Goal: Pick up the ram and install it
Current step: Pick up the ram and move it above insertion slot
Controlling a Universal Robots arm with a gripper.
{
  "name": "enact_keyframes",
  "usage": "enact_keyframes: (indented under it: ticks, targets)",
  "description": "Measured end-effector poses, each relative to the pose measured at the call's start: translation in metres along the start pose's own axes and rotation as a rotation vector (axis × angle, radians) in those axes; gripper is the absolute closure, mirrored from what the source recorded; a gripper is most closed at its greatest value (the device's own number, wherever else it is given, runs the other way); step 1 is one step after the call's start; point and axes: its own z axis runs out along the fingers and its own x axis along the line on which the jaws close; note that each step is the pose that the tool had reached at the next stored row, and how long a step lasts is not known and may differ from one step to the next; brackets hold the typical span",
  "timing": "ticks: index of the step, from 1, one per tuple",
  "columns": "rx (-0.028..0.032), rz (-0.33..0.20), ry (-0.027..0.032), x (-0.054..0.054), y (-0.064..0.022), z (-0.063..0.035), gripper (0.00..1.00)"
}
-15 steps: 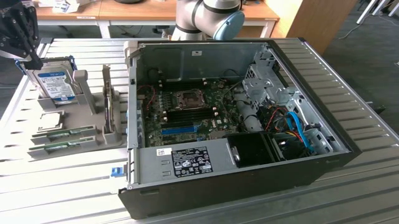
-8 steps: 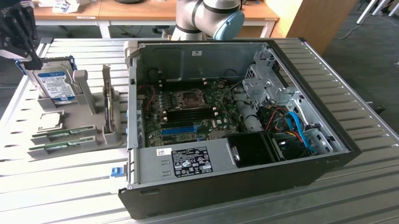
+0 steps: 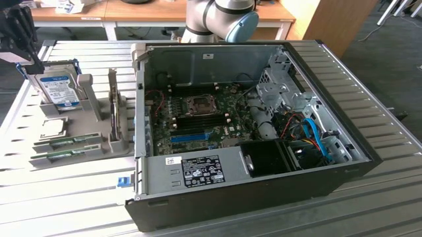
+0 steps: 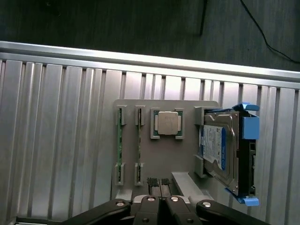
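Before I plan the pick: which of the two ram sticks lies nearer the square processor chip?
The inner ram stick, right beside the processor chip; the outer ram stick lies one slot farther away.

The desk (image 3: 59,202) is a pale metal surface ribbed with long grooves. An open computer case (image 3: 264,197) lies on its side on it, taking up the middle and the exterior view's right. Just beside the case, toward the exterior view's left, sits a grey parts holder (image 3: 92,129).
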Motion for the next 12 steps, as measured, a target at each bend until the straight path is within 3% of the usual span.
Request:
enact_keyframes:
  ticks: [12]
  targets:
    - [-0.0005, -0.023, 0.0006, 0.0000, 0.0000, 0.0000, 0.89]
